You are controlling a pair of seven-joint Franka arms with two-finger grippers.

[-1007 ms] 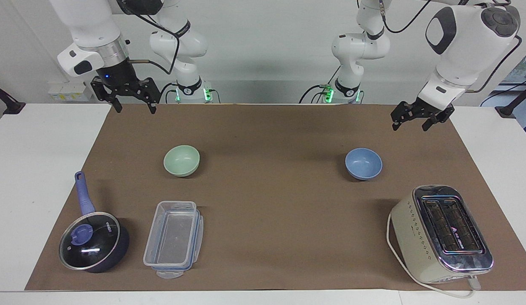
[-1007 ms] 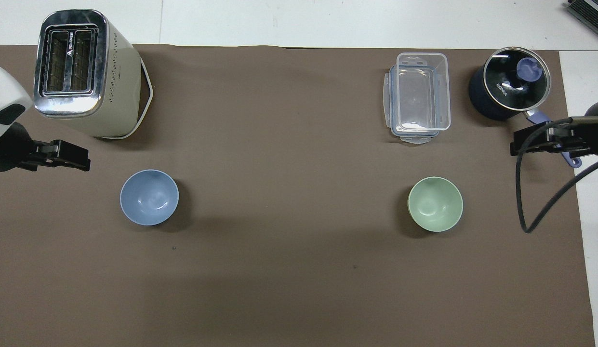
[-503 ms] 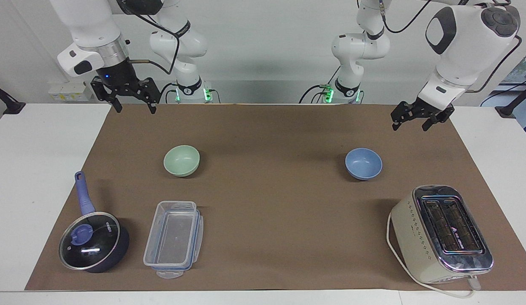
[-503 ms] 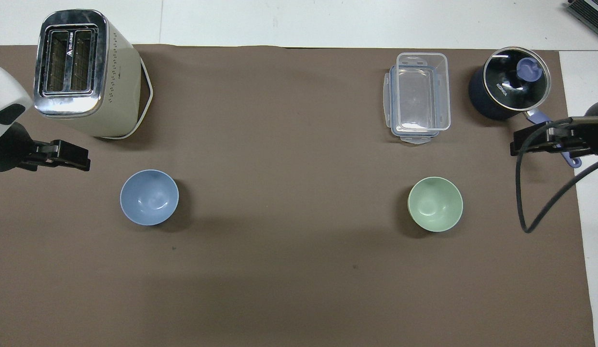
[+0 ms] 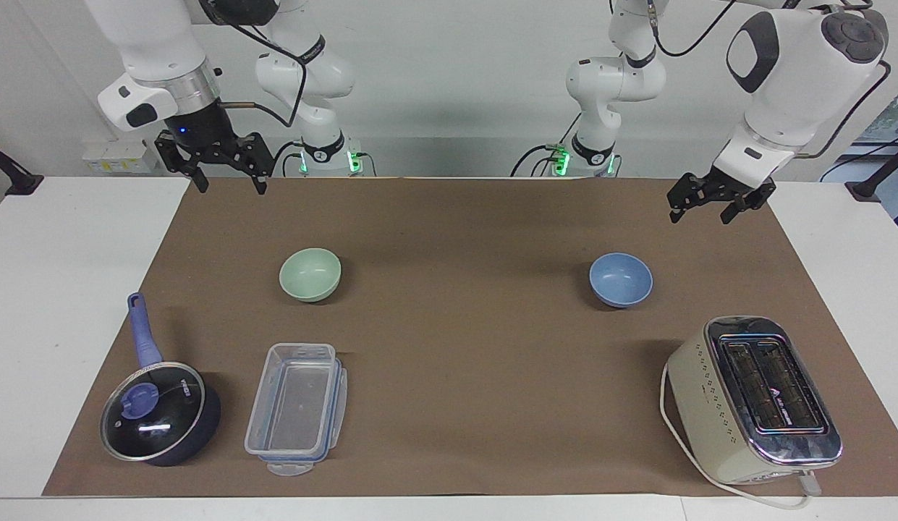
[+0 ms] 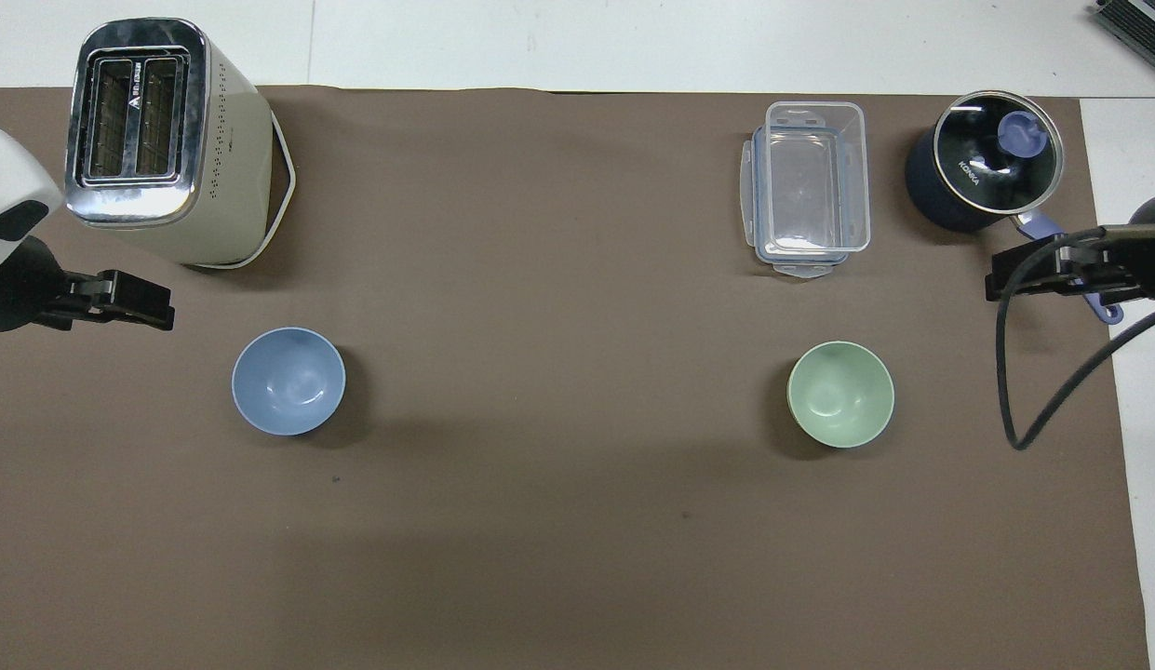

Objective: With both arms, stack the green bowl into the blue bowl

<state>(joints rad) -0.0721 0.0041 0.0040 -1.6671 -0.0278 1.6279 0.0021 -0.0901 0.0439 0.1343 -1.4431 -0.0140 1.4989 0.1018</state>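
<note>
The pale green bowl (image 5: 310,273) (image 6: 840,394) sits upright on the brown mat toward the right arm's end of the table. The light blue bowl (image 5: 621,278) (image 6: 288,380) sits upright toward the left arm's end, level with it and well apart from it. Both bowls hold nothing. My right gripper (image 5: 231,188) (image 6: 994,282) hangs open in the air over the mat's edge at its own end, touching nothing. My left gripper (image 5: 699,216) (image 6: 163,312) hangs open over the mat at the other end, beside the blue bowl, also holding nothing.
A cream toaster (image 5: 752,398) (image 6: 158,140) stands farther from the robots than the blue bowl. A clear plastic container (image 5: 297,405) (image 6: 810,186) and a dark blue lidded saucepan (image 5: 155,420) (image 6: 982,172) lie farther from the robots than the green bowl.
</note>
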